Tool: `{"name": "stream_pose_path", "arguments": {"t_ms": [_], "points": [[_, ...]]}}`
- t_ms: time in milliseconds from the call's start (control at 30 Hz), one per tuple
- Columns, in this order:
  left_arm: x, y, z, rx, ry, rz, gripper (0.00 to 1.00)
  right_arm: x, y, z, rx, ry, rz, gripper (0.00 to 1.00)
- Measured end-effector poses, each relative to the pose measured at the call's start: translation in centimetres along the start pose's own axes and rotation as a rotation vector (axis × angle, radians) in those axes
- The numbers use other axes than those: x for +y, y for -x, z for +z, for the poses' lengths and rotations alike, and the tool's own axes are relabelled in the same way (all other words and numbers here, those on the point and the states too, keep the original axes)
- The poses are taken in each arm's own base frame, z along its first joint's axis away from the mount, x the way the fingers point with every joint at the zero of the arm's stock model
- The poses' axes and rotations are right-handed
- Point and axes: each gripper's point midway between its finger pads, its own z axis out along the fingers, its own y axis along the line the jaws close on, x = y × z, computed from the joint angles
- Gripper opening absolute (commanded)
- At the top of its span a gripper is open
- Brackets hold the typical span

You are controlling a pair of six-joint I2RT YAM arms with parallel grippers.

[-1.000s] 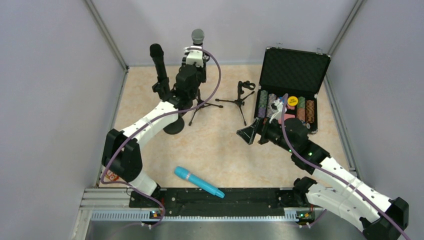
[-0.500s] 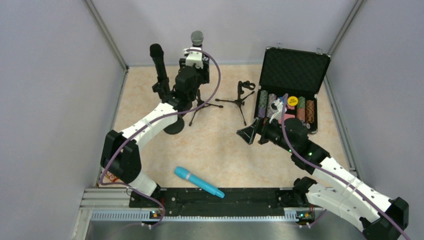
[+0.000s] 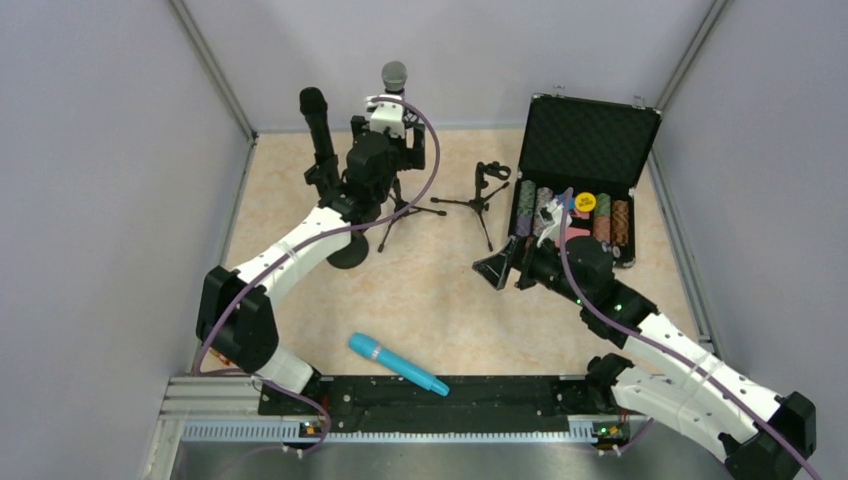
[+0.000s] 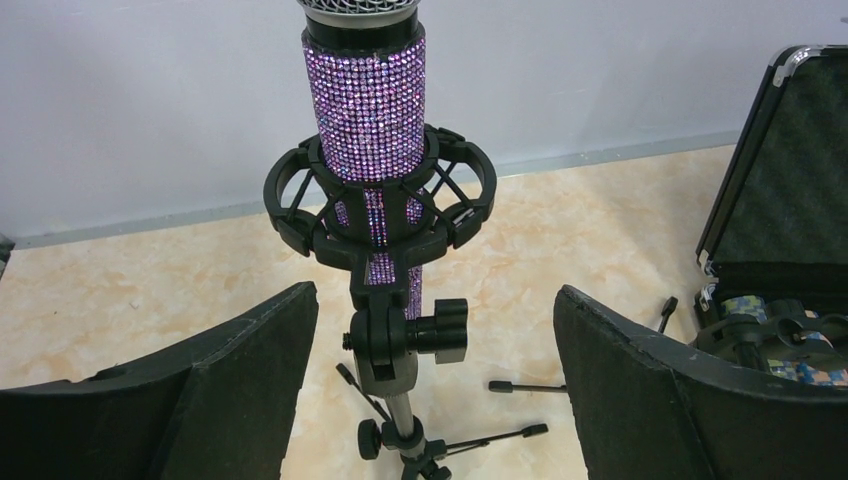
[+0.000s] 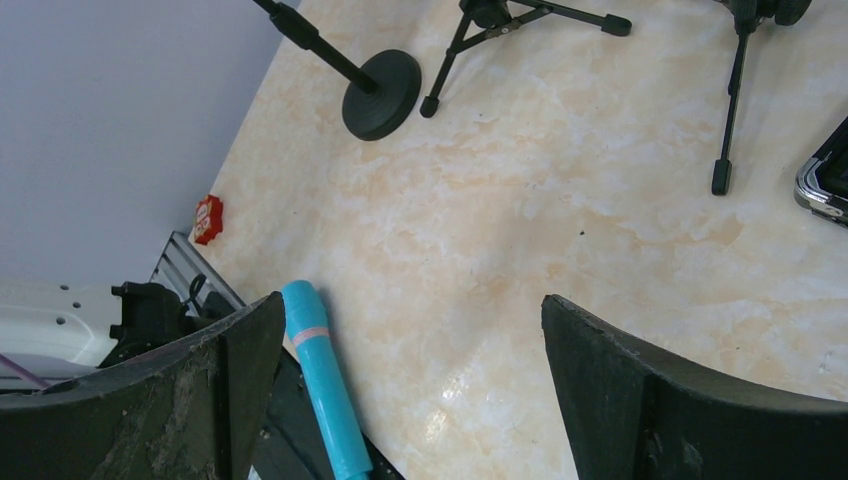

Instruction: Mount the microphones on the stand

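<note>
The purple glitter microphone (image 4: 366,110) with a silver grille (image 3: 394,74) stands upright in the shock mount (image 4: 452,205) of a tripod stand (image 4: 405,420). My left gripper (image 4: 432,300) is open, its fingers on either side of the stand below the mount and touching nothing. The black microphone (image 3: 318,125) sits upright on a round-base stand (image 3: 348,255) at the back left. A cyan microphone (image 3: 397,364) lies flat near the front edge, and shows beside my right gripper's left finger (image 5: 320,390). My right gripper (image 5: 412,305) hovers open and empty above the table. A small tripod stand (image 3: 487,185) holds no microphone.
An open black case (image 3: 588,140) with rows of poker chips stands at the back right. Grey walls close in the table on three sides. A black rail (image 3: 430,400) runs along the front edge. The round stand base (image 5: 382,95) and tripod legs (image 5: 728,120) rest on the table top.
My left gripper has opened, letting go of the purple microphone, which stays in its mount. The right arm has not moved.
</note>
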Motion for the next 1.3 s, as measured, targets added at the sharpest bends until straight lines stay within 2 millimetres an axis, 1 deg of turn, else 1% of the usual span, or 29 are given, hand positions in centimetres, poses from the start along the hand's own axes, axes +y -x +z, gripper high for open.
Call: {"name": "stream_pose_path", "arguments": {"t_ms": [133,333,500,633,700,767,967,1100,1233,1300], "points": [[0.0,0.3,-0.3,0.001,-0.009,0.001,0.95,-0.2,-0.3,0.0,0.009,-0.005,0.002,0.96],[0.2,1.7,-1.1,-0.026,-0.016,0.007,0.97,-0.2,-0.4,0.1,0.013,-0.006,0.007,0.96],[0.2,2.7,-1.6,-0.046,-0.027,0.033,0.98,-0.4,-0.6,0.3,0.022,-0.011,0.010,0.96],[0.2,3.2,-1.9,-0.056,-0.036,0.053,0.96,-0.5,-0.8,0.5,0.031,-0.012,0.012,0.96],[0.1,3.4,-2.1,-0.059,-0.042,0.058,0.91,-0.5,-0.9,0.5,0.034,-0.011,0.012,0.96],[-0.1,3.6,-2.3,-0.064,-0.053,0.062,0.82,-0.4,-1.0,0.6,0.037,-0.009,0.015,0.96],[-1.1,4.0,-2.5,-0.073,-0.112,0.066,0.53,-0.4,-1.2,0.8,0.047,-0.007,0.024,0.96],[-1.8,4.4,-2.6,-0.081,-0.145,0.067,0.48,-0.5,-1.3,0.8,0.050,-0.008,0.025,0.96],[-1.9,4.6,-2.6,-0.085,-0.150,0.066,0.48,-0.4,-1.2,0.9,0.048,-0.005,0.024,0.96],[-2.0,4.6,-2.6,-0.085,-0.151,0.067,0.50,-0.4,-1.2,0.9,0.048,-0.004,0.024,0.96]]}}
